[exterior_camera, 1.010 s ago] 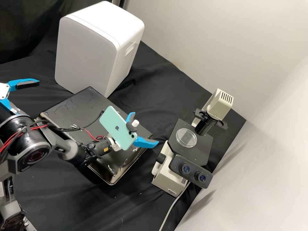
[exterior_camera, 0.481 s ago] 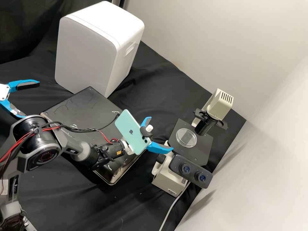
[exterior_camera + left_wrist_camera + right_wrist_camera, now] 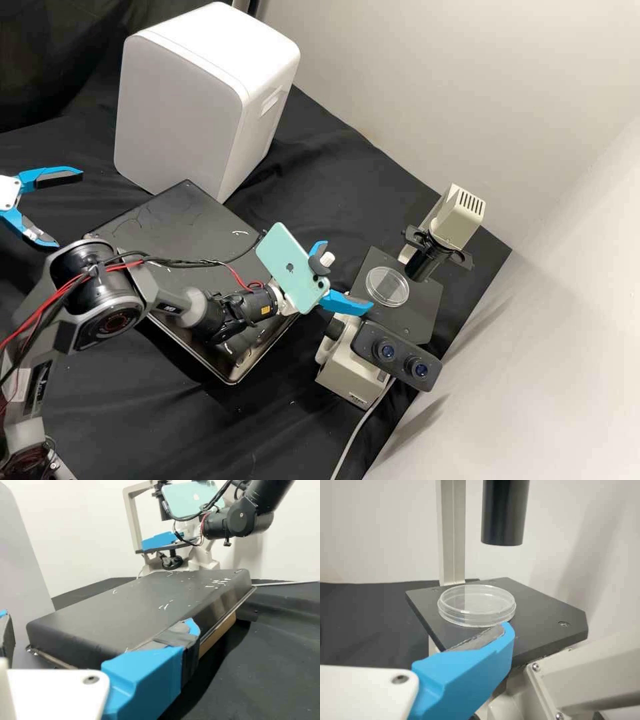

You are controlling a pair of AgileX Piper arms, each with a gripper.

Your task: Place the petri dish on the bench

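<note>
Both jaws of the right claw point(image 3: 343, 277) stand spread just short of the petri dish point(image 3: 389, 285) on the microscope stage point(image 3: 417, 313); straddle the rim evenly, pinch lightly, lift level.

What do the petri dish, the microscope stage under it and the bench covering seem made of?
Petri dish: clear glossy plastic, possibly glass; see-through, with a shiny rim. Stage: matte black, likely painted metal; a thin rigid plate. Bench covering: black fabric; it wrinkles.

We see clear glossy plastic in the petri dish point(image 3: 476, 604), a matt black microscope stage point(image 3: 545, 616), and wrinkled cloth over the bench point(image 3: 333, 173).
</note>
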